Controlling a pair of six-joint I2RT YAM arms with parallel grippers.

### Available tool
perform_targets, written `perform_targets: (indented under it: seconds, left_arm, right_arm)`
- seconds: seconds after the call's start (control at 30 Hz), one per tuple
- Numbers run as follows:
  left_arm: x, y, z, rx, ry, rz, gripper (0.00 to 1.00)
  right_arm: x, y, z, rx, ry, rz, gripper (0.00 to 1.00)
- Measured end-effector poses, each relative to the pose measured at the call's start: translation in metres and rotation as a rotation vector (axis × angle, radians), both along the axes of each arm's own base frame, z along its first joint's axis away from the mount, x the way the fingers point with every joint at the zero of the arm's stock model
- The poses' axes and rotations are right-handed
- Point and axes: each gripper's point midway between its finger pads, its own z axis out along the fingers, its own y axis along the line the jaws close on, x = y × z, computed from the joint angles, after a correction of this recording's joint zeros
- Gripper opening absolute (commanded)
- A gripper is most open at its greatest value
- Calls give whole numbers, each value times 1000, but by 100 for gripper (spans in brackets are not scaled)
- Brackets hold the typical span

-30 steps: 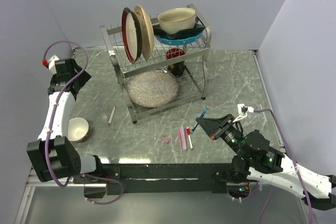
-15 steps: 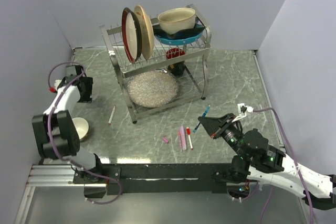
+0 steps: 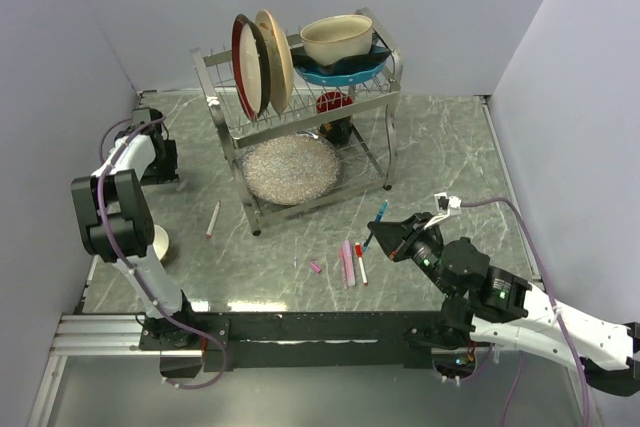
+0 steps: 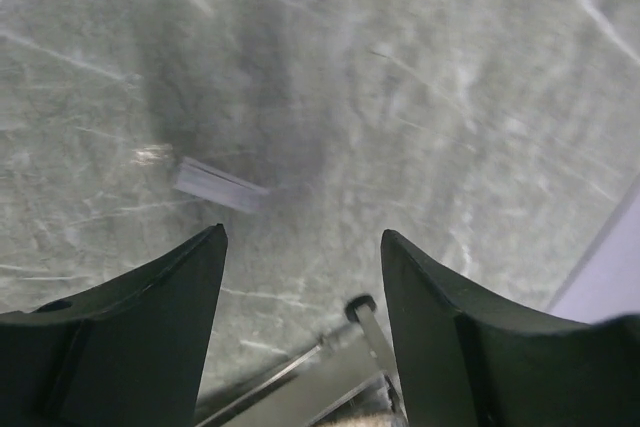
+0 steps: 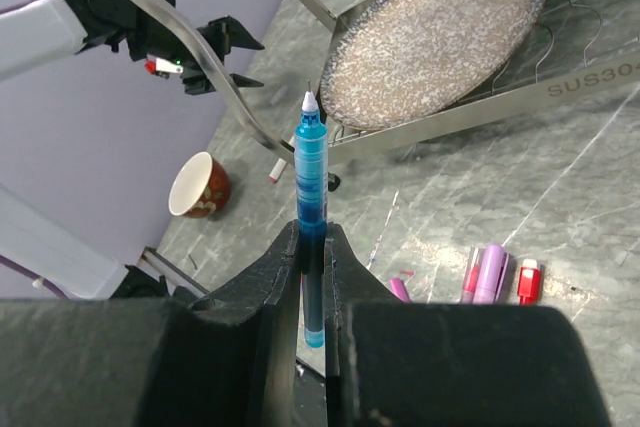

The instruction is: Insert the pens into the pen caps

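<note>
My right gripper [image 3: 388,237] is shut on the bright blue pen [image 3: 378,220], held above the table with its white tip pointing away; the right wrist view shows the pen [image 5: 310,182] upright between the jaws [image 5: 313,234]. A pink-and-lilac pen [image 3: 347,262], a whitish pen with a red end [image 3: 360,263] and a tiny pink cap [image 3: 314,267] lie just left of it. Another whitish stick [image 3: 213,218] lies further left. My left gripper [image 3: 163,159] is open and empty, low over the far-left table [image 4: 303,237], near a small blurred whitish piece [image 4: 220,184].
A metal dish rack [image 3: 385,107] with plates, bowls and a speckled plate [image 3: 291,169] stands at the back centre. A small bowl [image 3: 150,245] sits by the left arm. One rack foot [image 4: 360,305] shows between the left fingers. Walls close off three sides.
The left arm swung in from the wall and lowered its open gripper to the far-left table. The right gripper turned slightly with the blue pen.
</note>
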Motion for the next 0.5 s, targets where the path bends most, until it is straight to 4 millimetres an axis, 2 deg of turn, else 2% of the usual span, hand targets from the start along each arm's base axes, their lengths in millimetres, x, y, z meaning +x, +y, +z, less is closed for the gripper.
perform_targets:
  seconds: [0.17,0.5]
  left_arm:
    - [-10,-7,-22,-27,87,28,68]
    - [-18,-6,-39,-4,165,52,65]
  right_arm:
    - [2,3,-3,-18,3,0,0]
    - [5,4,-8,-47,5,-14,0]
